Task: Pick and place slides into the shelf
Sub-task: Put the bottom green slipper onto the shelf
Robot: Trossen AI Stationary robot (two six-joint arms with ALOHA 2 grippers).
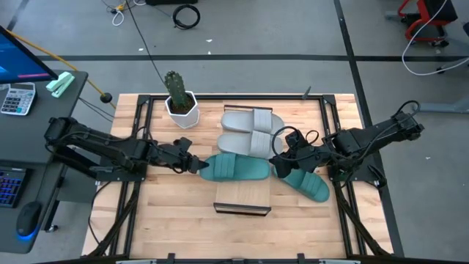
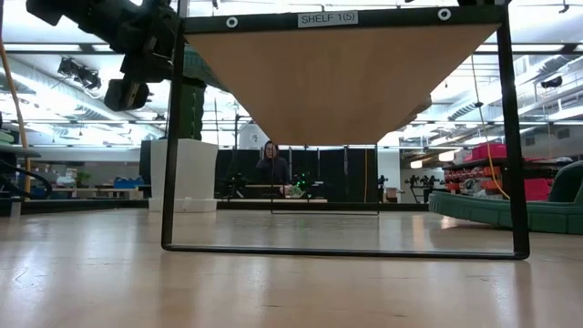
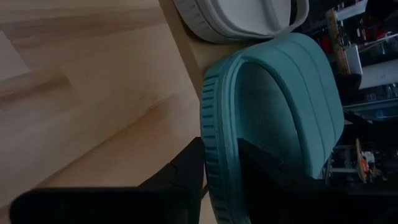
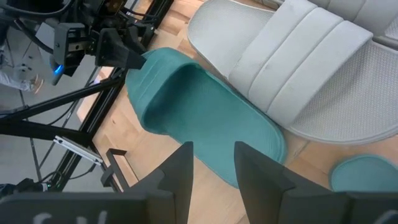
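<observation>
**Left gripper holding one teal slide; shelf carrying two grey slides**

The left gripper (image 1: 196, 164) is reaching in over the middle of the table (image 1: 168, 209). Its fingers (image 3: 186, 171) are closing on the rim of a teal slide (image 1: 236, 168), one finger on either side of the sole edge, as the left wrist view is showing.

The right gripper (image 1: 279, 167) is sitting at the opposite end of that same slide. Its fingers (image 4: 180, 165) are standing apart above the slide and are not gripping it.

A second teal slide (image 1: 308, 184) is lying on the table just beside the right gripper. The two grey slides (image 1: 249, 130) are lying side by side on the shelf, touching, just behind the held slide.

The shelf (image 1: 242, 199) is standing in the middle of the table, near the held slide. A potted cactus (image 1: 178, 96) is standing at the back left.
</observation>
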